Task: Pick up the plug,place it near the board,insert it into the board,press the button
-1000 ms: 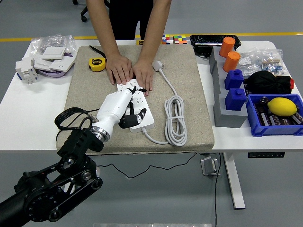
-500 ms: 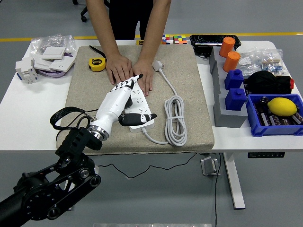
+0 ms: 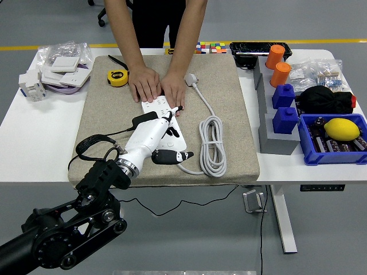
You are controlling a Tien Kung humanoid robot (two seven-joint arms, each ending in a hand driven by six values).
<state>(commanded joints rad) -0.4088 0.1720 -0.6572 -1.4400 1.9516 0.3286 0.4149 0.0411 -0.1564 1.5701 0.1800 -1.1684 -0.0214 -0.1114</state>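
The white power board (image 3: 155, 106) lies on the beige mat (image 3: 229, 114), its far end pinned down by a person's two hands (image 3: 144, 83). My left hand (image 3: 167, 136), white with black-tipped fingers, lies over the board's near half, fingers stretched toward the person and thumb (image 3: 182, 155) splayed right; it holds nothing. The white plug (image 3: 191, 79) rests unplugged on the mat right of the person's hands. Its cable runs down into a coil (image 3: 213, 144) and back to the board's near end. A round button on the board shows beside my hand.
A yellow tape measure (image 3: 118, 77) sits at the mat's far left. Bagged white parts (image 3: 60, 64) lie at the left. At the right stand orange cylinders (image 3: 276, 57), blue blocks (image 3: 282, 95) on grey bases, and a blue bin (image 3: 311, 150) holding a lemon (image 3: 341, 129).
My left hand has drawn back from beside the person's hands toward the near edge and slightly right, and its thumb has swung out to the right. The person's hands, plug and cable stay put.
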